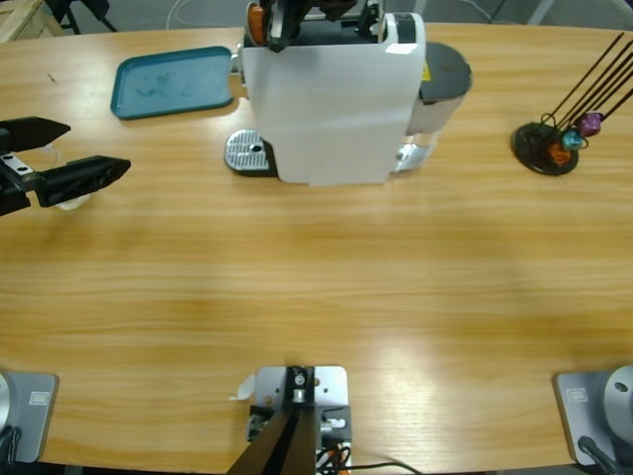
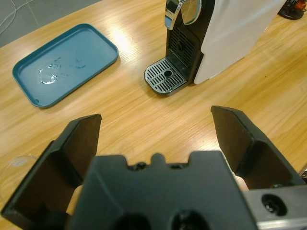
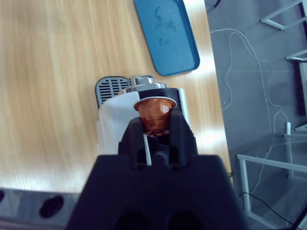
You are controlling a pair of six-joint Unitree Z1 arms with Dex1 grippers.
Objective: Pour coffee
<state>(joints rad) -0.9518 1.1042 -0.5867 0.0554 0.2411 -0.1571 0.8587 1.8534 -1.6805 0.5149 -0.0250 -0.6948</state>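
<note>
My right gripper (image 3: pixel 154 125) is shut on a copper-orange capsule (image 3: pixel 154 111) and hangs over the top of the white coffee machine (image 3: pixel 112 125). The high view shows that gripper (image 1: pixel 282 25) and the capsule (image 1: pixel 255 20) at the machine's (image 1: pixel 331 109) upper left corner. My left gripper (image 1: pixel 99 146) stands open at the table's left edge, holding nothing. A clear glass (image 1: pixel 67 201) sits just beside its jaws, and its rim (image 2: pixel 12 165) shows low on the left in the left wrist view. The left gripper (image 2: pixel 156 117) faces the machine's drip grille (image 2: pixel 164 76). No coffee is in view.
A teal tray (image 1: pixel 173 81) lies at the back left, also seen as the teal tray (image 2: pixel 64 62) from the left wrist. A black capsule stand (image 1: pixel 546 148) with purple, teal and orange capsules is at the back right. The machine's grey water tank (image 1: pixel 442 77) is on its right side.
</note>
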